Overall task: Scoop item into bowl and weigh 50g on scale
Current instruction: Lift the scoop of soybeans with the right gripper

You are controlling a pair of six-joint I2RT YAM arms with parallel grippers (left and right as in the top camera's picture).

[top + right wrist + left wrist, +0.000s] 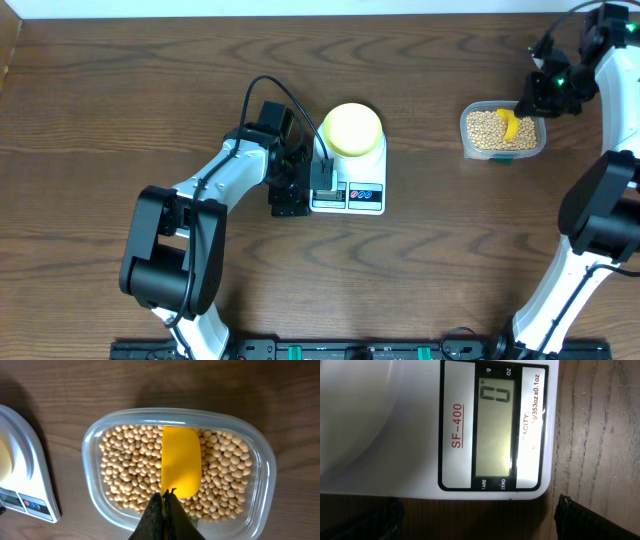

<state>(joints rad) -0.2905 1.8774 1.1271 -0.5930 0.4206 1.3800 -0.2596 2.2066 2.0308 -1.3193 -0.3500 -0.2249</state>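
The white scale (352, 180) sits mid-table with the pale-yellow bowl (352, 128) on it. In the left wrist view its display (495, 427) reads 0. My left gripper (312, 185) is open at the scale's display end, fingers (480, 520) apart on either side. The tan beans (490, 130) fill a clear tub (470, 150) at the right. My right gripper (166, 497) is shut above the yellow scoop (181, 460), whose blade lies on the beans (130, 470). The scale's corner shows in the right wrist view (25, 480).
Brown wooden table (120, 100) all round. The arm bases stand at the front edge, left (170, 270) and right (590, 240). A black rail (320, 350) runs along the front.
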